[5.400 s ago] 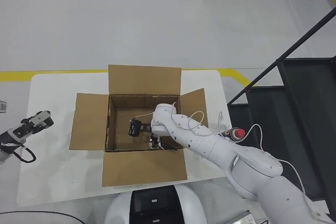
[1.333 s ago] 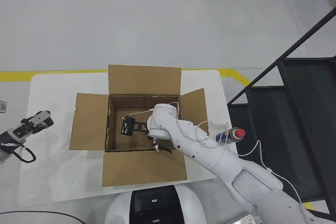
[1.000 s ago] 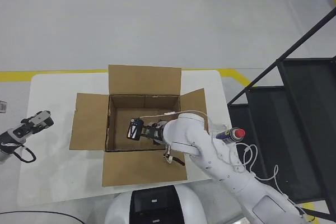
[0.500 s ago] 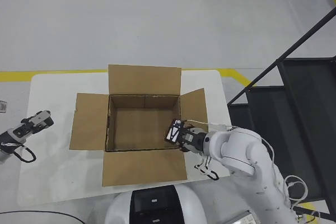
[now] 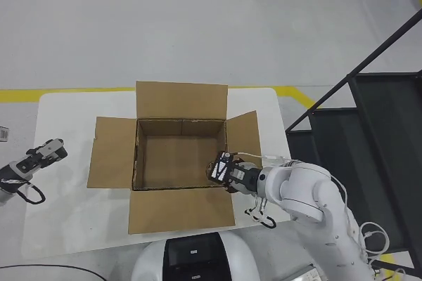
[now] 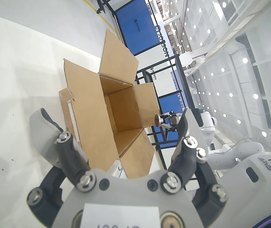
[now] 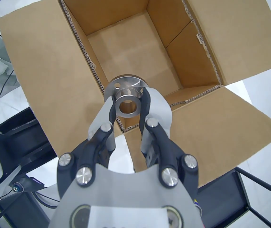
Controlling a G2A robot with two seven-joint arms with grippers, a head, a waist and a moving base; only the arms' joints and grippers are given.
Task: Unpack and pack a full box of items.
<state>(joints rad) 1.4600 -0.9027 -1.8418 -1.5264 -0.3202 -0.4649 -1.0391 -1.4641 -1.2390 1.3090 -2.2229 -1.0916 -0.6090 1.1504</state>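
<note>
The open cardboard box (image 5: 114, 152) stands in the middle of the white table, all its flaps spread; its bare brown floor (image 7: 135, 48) shows in the right wrist view. My right gripper (image 5: 224, 169) hangs above the box's near right corner, shut on a metal flanged bushing (image 7: 126, 84) by its short collar, the bore facing the wrist camera. The same part (image 6: 158, 120) appears far off in the left wrist view, past the box (image 6: 123, 100). My left gripper (image 5: 48, 150) is at the table's left edge, apart from the box, open with nothing between its fingers (image 6: 46, 124).
A black metal stair frame (image 5: 366, 126) rises close to the table's right side. Loose cables (image 5: 264, 214) dangle under my right arm near the front flap. Bare table top (image 5: 70, 211) lies left of the box.
My right gripper has come up from deep inside the box and swung right to the box's near right corner, carrying the metal part. The left arm has stayed put.
</note>
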